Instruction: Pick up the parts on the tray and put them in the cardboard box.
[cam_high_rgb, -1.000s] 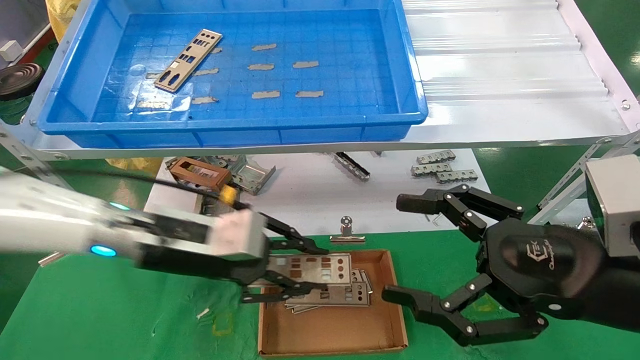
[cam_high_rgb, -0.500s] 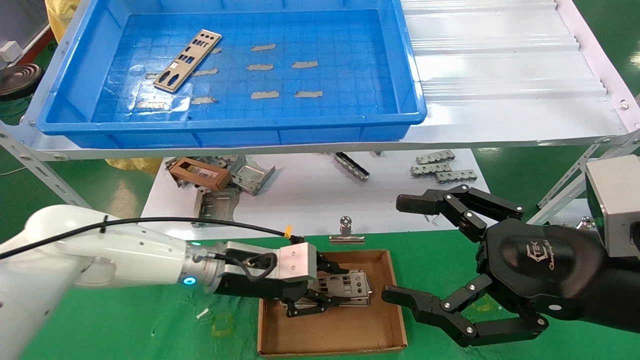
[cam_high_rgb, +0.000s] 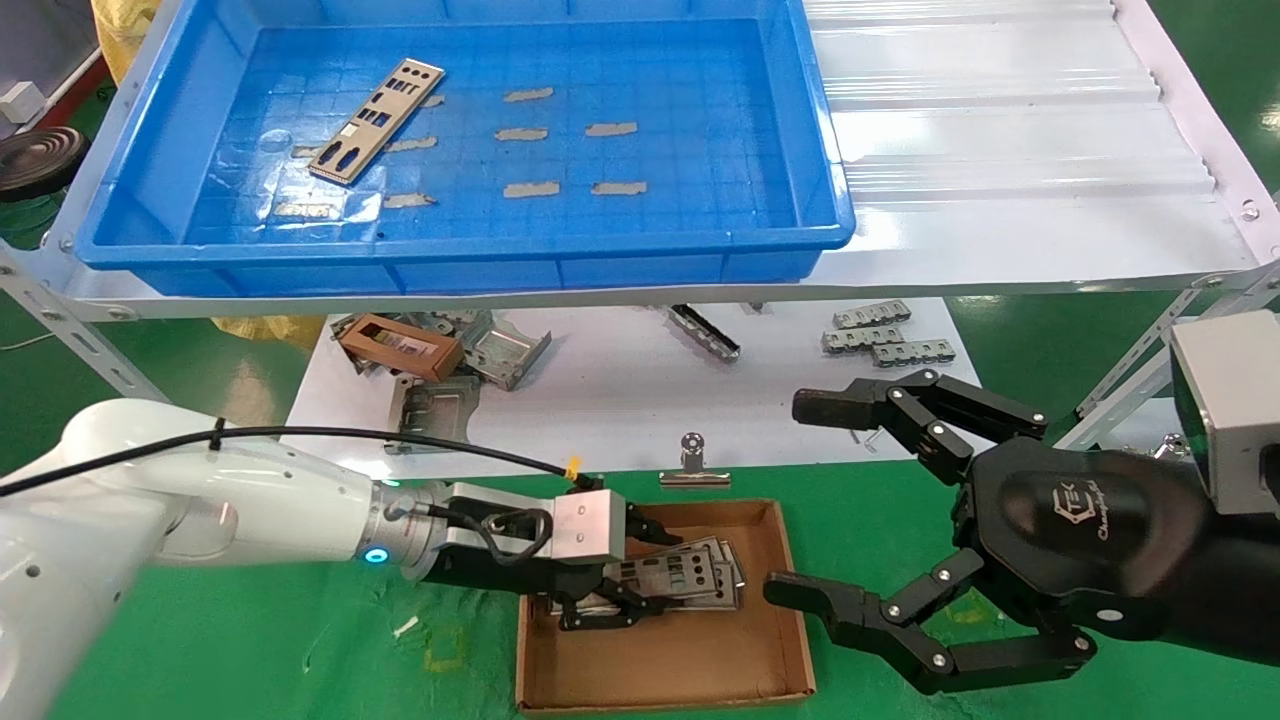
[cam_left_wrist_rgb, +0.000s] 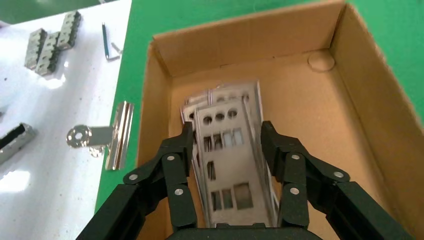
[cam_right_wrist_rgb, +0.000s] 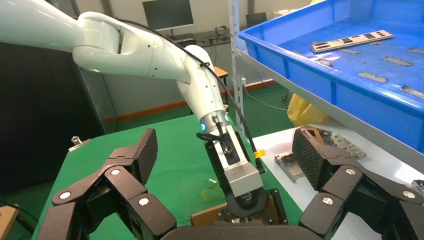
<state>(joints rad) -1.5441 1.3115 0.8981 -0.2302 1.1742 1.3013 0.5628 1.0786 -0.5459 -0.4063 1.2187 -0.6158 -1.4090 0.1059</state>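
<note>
Reaching into the cardboard box (cam_high_rgb: 770, 640) from its left wall, the left gripper (cam_high_rgb: 620, 590) sits low over a stack of parts (cam_high_rgb: 700, 585) lying against the box's far-left area. In the left wrist view its fingers (cam_left_wrist_rgb: 176, 165) are spread, one on each long side of the top plate (cam_left_wrist_rgb: 225, 160), with narrow gaps between the pads and the plate's edges, so nothing is gripped. The plate rests on the others, slightly skewed, its round holes toward the box's right wall.

The near and right portions of the box floor are bare cardboard, and the stack stops short of the right wall. The box stands on the green surface (cam_high_rgb: 250, 640), near its far edge.

The right gripper (cam_high_rgb: 810, 500) hangs just beside the box's right wall, its fingers (cam_high_rgb: 830, 405) splayed wide and holding nothing; the lower finger's tip lies close to the wall's outer face.

On the shelf above, the tray (cam_high_rgb: 130, 250) holds one remaining part (cam_high_rgb: 377, 120) lying diagonally near its far-left corner, among grey tape patches (cam_high_rgb: 530, 188); the rest of the tray floor is open. A silver binder clip (cam_high_rgb: 692, 465) sits just beyond the box's far wall, on the edge of a white sheet (cam_high_rgb: 620, 400) carrying folded metal frames (cam_high_rgb: 500, 350).
</note>
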